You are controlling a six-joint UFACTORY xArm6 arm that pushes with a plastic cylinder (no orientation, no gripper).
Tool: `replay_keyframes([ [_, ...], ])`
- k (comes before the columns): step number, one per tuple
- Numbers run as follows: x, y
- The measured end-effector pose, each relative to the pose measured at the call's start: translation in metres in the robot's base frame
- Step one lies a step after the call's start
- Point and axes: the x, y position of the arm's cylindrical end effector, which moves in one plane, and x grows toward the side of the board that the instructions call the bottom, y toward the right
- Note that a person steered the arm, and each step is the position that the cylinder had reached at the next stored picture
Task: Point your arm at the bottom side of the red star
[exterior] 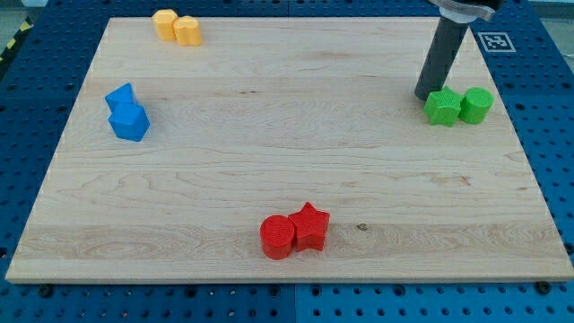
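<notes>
Wooden board (287,135) on a blue pegboard table (36,179). Red star (310,225) near the board's bottom edge, about mid-width, touching a red cylinder (278,237) on its left. Green star (442,107) and green cylinder (476,105) side by side at the view's right. My tip (423,97) rests just left of the green star, well apart from the red star. No claw fitted; the arm ends in a plain rod. Two blue blocks (127,113) at the left. Two yellow blocks (177,26) at the top left.
</notes>
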Motion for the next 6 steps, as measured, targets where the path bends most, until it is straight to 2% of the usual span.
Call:
replay_keyframes([
  [1, -0.003, -0.085],
  [2, 0.028, -0.119],
  [4, 0.208, -0.119],
  [5, 0.249, -0.12],
  [6, 0.249, -0.127],
])
